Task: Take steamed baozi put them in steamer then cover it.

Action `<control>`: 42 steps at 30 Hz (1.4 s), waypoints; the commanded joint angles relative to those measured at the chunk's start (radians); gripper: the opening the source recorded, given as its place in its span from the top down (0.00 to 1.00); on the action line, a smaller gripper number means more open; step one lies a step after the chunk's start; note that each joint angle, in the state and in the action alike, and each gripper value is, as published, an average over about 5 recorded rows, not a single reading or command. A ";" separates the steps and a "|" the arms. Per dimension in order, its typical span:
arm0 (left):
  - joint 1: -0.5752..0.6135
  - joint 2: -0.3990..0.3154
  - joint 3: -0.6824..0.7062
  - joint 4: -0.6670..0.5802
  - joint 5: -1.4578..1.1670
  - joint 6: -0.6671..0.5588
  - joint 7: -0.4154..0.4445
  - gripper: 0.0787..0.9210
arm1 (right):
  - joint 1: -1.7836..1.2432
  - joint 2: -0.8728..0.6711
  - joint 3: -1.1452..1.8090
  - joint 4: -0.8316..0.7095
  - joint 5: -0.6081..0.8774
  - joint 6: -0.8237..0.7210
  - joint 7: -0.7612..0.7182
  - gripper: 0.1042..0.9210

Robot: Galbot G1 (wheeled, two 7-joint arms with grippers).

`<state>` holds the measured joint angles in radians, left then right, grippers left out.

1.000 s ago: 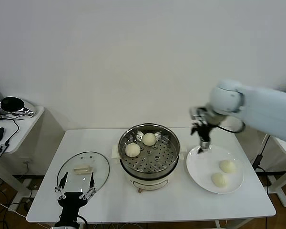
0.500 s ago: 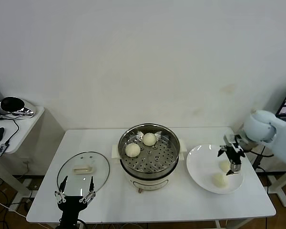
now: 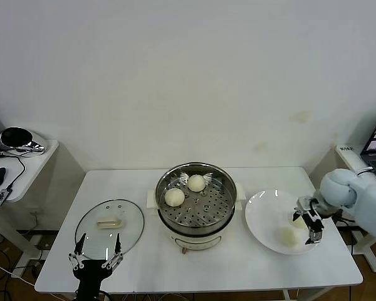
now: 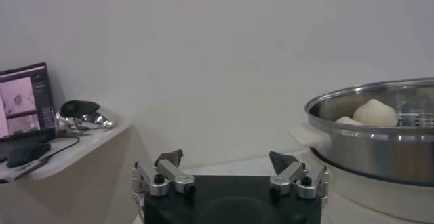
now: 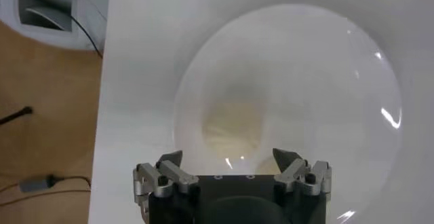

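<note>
From the head view, the right gripper (image 3: pixel 311 227) hangs over the far-right part of the white plate (image 3: pixel 260 216), which sits just right of the steamer (image 3: pixel 195 197); its fingers are spread and grip nothing. One baozi (image 3: pixel 289 236) lies on the plate beside the fingers, and a second one is mostly hidden behind the gripper. Two more baozi (image 3: pixel 174 197) rest on the perforated tray inside the steamer, toward its back left. The cover (image 3: pixel 109 226) lies flat on the table left of the steamer, and the left gripper (image 3: pixel 95 258) is parked at the cover's near edge, fingers spread, its arm cut off by the frame.

The left wrist view shows those empty open fingers (image 4: pixel 169 168) and the steamer's steel wall (image 4: pixel 376 147), a bun peeking over the rim.

The right wrist view looks down on the plate (image 5: pixel 319 76); a pale baozi (image 5: pixel 234 129) sits between the spread fingertips (image 5: pixel 171 159), blurred and partly covered by the gripper body.
</note>
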<state>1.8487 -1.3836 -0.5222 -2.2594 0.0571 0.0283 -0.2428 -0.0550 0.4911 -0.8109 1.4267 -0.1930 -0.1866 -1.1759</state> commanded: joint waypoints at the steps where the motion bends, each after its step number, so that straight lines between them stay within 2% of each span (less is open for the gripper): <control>1: 0.000 -0.001 0.000 0.000 0.000 0.000 0.000 0.12 | -0.059 0.037 0.035 -0.040 -0.044 0.016 0.024 0.12; 10: -0.001 0.000 0.000 0.000 0.001 0.000 0.000 0.12 | -0.077 0.063 0.048 -0.063 -0.042 0.001 0.038 0.13; 29: 0.004 -0.007 0.004 -0.003 0.007 -0.005 -0.002 0.12 | -0.094 0.075 0.067 -0.068 -0.041 -0.017 0.033 0.43; 36: 0.004 -0.003 0.004 -0.013 0.007 -0.003 -0.001 0.12 | -0.008 0.020 0.050 -0.026 0.026 -0.019 -0.006 0.45; 42: -0.002 0.001 0.010 -0.017 0.006 -0.002 0.000 0.12 | 0.219 -0.019 -0.022 0.020 0.132 -0.035 -0.058 0.45</control>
<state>1.8467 -1.3833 -0.5130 -2.2752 0.0633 0.0248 -0.2433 -0.0024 0.5068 -0.7905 1.4150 -0.1422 -0.2172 -1.1978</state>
